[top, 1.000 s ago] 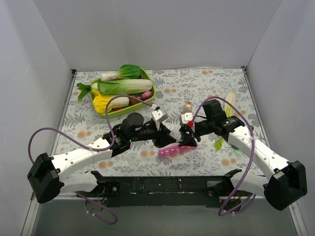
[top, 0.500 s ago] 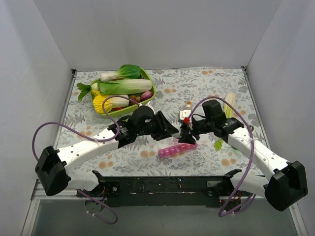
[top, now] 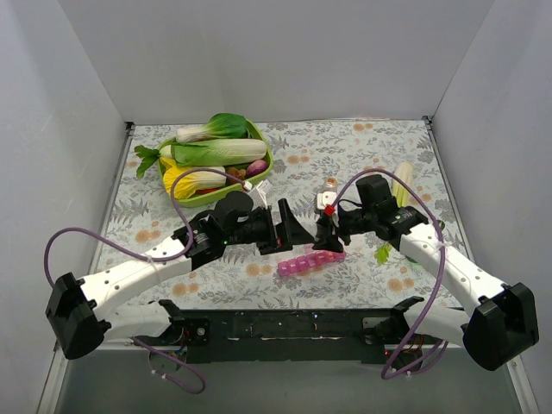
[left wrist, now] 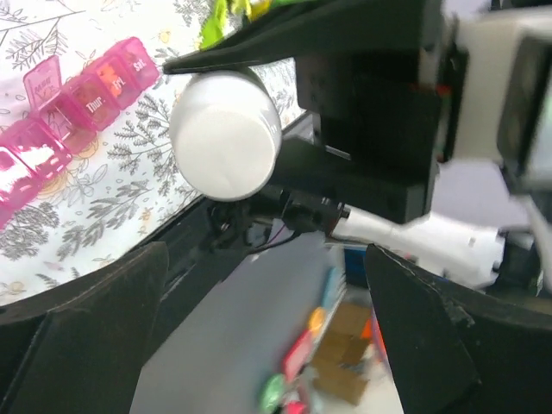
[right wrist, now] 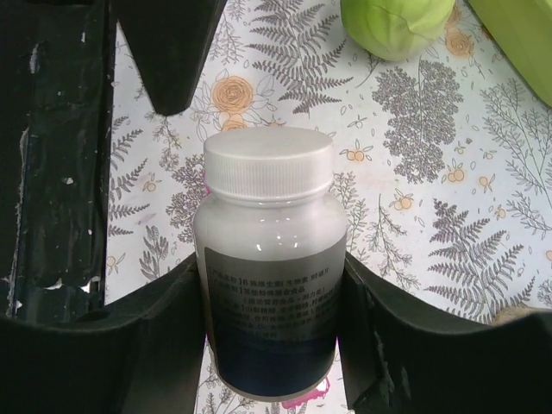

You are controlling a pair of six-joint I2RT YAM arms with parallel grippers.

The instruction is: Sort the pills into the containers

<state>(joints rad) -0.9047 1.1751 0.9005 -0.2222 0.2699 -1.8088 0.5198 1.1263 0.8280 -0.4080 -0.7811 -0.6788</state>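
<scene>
My right gripper (top: 327,235) is shut on a pill bottle (right wrist: 272,276) with a white cap (left wrist: 226,134) and a dark label, holding it by its sides with the cap toward the left gripper. Just below it on the table lies the pink pill organiser (top: 310,260), a strip of containers with day labels (left wrist: 82,99), some lids up. My left gripper (top: 291,228) stands wide open a little left of the bottle's cap, with nothing between its fingers (left wrist: 95,319). No loose pills show.
A green tray (top: 264,169) of toy vegetables sits at the back left. A small clear jar (top: 329,186) stands behind the bottle. A celery-like stalk with leaves lies beside the right arm. White walls enclose the table.
The left gripper has opened wide and now stands just left of the bottle's cap. The right gripper and bottle have barely moved in the last half second.
</scene>
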